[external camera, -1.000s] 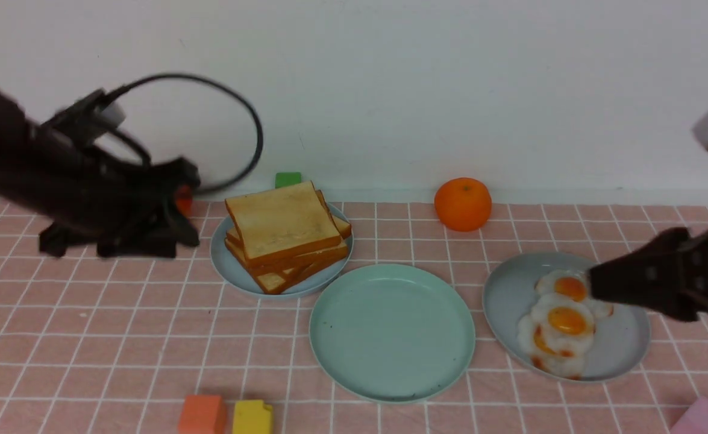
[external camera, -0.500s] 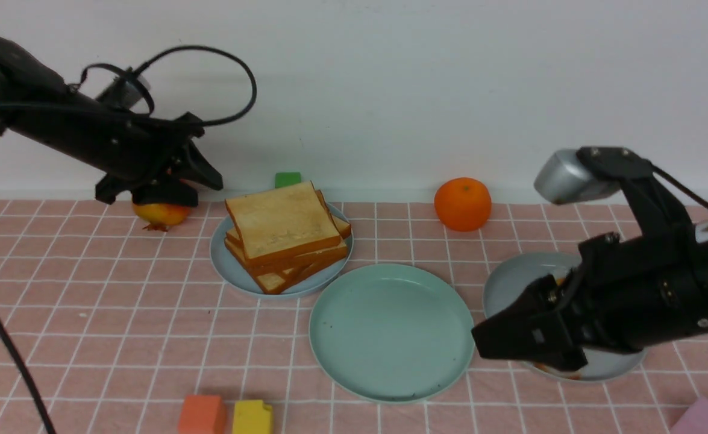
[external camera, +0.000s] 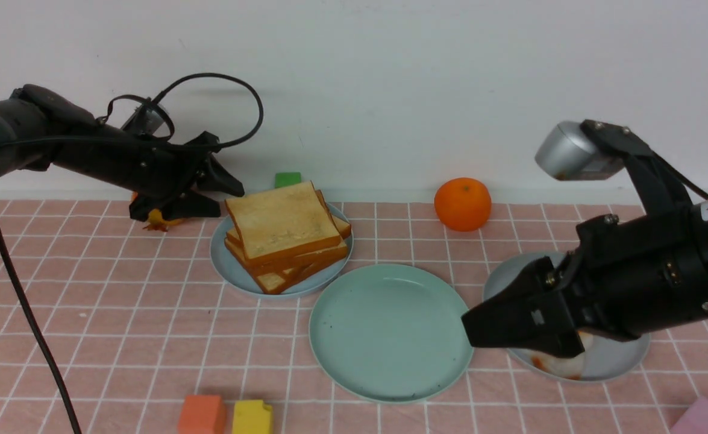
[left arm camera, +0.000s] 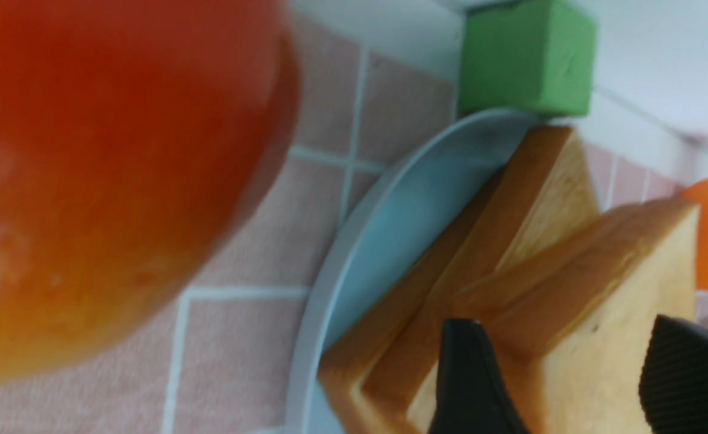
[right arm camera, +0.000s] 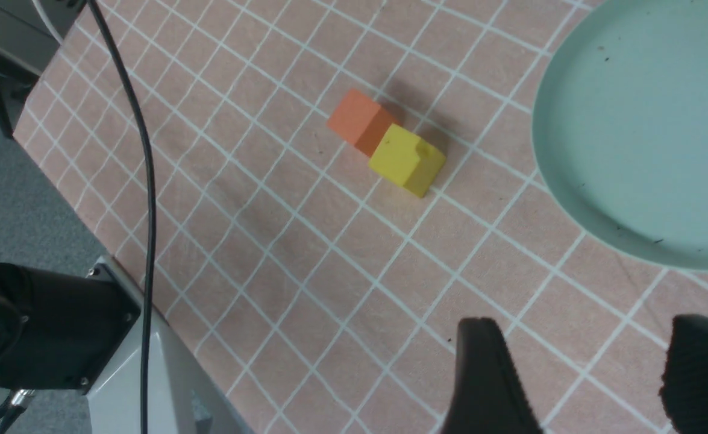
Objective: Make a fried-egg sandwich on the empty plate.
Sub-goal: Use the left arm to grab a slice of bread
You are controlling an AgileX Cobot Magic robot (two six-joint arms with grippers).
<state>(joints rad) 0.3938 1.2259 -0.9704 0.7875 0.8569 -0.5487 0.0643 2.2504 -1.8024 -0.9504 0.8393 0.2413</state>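
- Right of the left tool [left arm camera: 570, 328]: the toast slices [external camera: 281, 223], stacked on the bread plate [external camera: 236, 274].
- Left of the left tool's fingertips, partly behind its arm: the pomegranate [external camera: 159, 222].
- Right of the left tool, behind the bread plate: the rear block [external camera: 287, 179].
- Between the two tools from left to right, nearer the robot than the bread plate: the empty plate [external camera: 390, 334].
- Beyond the right tool [right arm camera: 588, 325]: the orange [external camera: 463, 204].
- Partly hidden by the right tool: the egg plate [external camera: 622, 358], bearing fried eggs [external camera: 561, 364].
- Left of the right tool: two blocks [right arm camera: 407, 160] side by side on the worktop [external camera: 149, 307].
- Right of the right tool's fingertips: the corner block [external camera: 702, 417].
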